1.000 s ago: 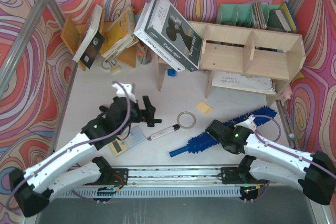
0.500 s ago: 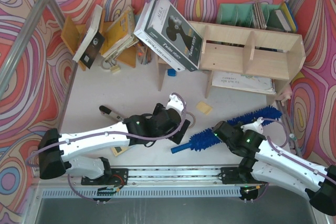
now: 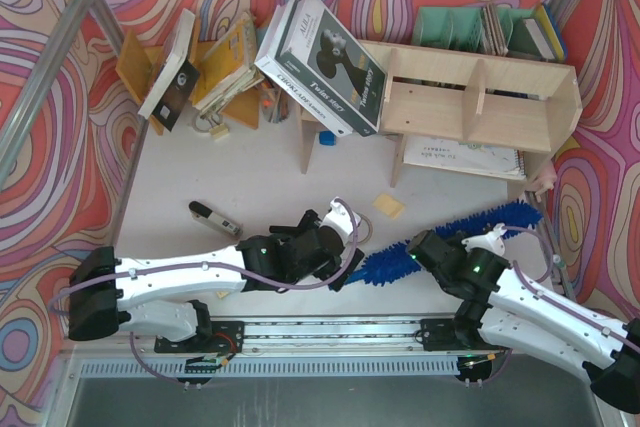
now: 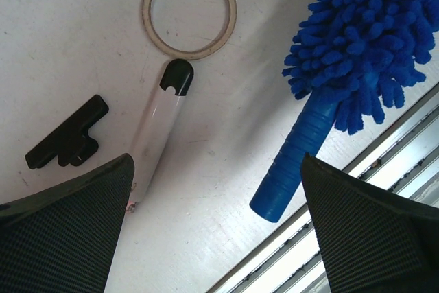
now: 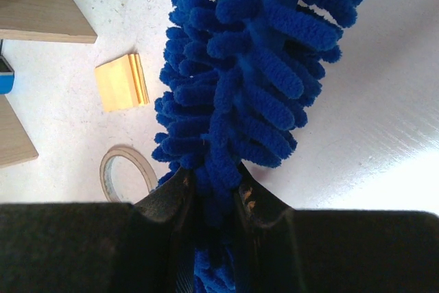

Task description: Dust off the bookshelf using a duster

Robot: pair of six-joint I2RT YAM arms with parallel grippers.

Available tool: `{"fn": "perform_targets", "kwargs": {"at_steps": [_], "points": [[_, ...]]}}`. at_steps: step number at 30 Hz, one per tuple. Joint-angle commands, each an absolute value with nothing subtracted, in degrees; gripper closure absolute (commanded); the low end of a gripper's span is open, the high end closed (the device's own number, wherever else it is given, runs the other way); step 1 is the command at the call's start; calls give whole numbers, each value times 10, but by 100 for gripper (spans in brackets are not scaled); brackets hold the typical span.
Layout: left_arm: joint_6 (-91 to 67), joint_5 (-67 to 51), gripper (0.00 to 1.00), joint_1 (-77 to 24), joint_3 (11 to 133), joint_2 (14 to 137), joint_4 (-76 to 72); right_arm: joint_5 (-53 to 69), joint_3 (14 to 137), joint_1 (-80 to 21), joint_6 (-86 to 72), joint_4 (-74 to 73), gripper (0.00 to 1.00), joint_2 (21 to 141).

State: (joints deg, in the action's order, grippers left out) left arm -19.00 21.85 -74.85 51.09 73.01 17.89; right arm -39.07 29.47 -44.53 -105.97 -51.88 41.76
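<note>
One duster (image 3: 495, 219) lies diagonally, handle near-left, fluffy tip far-right.

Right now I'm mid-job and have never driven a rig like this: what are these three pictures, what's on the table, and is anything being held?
These are two robot arms bolted at the near edge of a white table, each ending in a two-finger gripper. The wide picture comes from a fixed camera overhead; the other two come from cameras on each wrist, looking past that arm's own fingers. The right gripper is shut on the fluffy part of the blue duster. The left gripper is open and holds nothing; its view shows the duster's plastic handle, plus a tape ring, a white pen and a black clip lying on the table. A yellow notepad lies nearby. The plywood bookshelf stands at the back right, with leaning books beside it.
</note>
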Motion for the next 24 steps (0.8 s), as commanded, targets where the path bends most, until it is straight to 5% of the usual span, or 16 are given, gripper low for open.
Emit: {"fn": "perform_targets", "kwargs": {"at_steps": [1,21,24], "points": [[-190,213,2,-750,534,732,201,-425,316,-443,-1072,-528,94,416],[-331,482,2,-753,609,777,352,-427,325,-442,-1062,-508,93,441],[-278,445,2,-754,629,793,365,-425,324,-442,-1061,-506,93,443]]}}
